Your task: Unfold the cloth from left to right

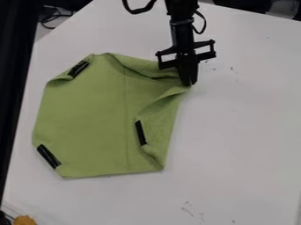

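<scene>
The gripper (187, 82) hangs down at the upper right of the cloth, its fingers together on the cloth's right corner. The green cloth (85, 121) lies spread over the left and middle of the table, with creases running from the pinched corner back across its right side. Its right part is partly folded over. Black strips mark the cloth near its upper left, lower left and lower right corners; the upper left and lower right corners look curled or tucked.
The white table (241, 145) extends to the right and below the cloth, with small dark marks on its surface. A dark vertical bar (16, 74) runs along the left edge of the view. An orange-yellow object (24, 220) shows at the bottom left.
</scene>
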Controlling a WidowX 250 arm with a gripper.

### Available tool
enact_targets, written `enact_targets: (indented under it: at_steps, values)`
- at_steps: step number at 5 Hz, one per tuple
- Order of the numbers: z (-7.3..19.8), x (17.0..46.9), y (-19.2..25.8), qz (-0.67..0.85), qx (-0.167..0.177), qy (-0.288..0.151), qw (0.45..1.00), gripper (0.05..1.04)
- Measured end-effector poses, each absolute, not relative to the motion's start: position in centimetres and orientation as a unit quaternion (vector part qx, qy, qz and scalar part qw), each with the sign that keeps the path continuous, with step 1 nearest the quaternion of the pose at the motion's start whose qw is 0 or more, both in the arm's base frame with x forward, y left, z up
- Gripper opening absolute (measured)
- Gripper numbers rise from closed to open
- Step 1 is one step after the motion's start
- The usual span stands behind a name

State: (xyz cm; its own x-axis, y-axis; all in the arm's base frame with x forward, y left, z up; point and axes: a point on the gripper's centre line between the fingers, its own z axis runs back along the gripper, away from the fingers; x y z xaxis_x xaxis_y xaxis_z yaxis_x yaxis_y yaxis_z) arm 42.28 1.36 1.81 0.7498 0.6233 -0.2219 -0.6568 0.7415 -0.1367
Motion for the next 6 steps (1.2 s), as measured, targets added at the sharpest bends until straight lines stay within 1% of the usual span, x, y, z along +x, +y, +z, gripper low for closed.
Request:
enact_targets:
  at_steps: [2, 3, 4, 5, 6]
  values:
    - [0.7, 43.2, 0.0, 0.358, -0.102, 0.082, 0.925, 0.077]
    - [0.7, 43.8, -0.6, 0.350, -0.107, 0.078, 0.927, 0.154]
    - [0.6, 44.1, -1.2, 0.337, -0.105, 0.066, 0.933, 0.370]
    - [1.0, 44.4, -1.7, 0.338, -0.101, 0.036, 0.935, 0.667]
    - [2.3, 45.6, -1.9, 0.337, -0.106, 0.016, 0.936, 0.940]
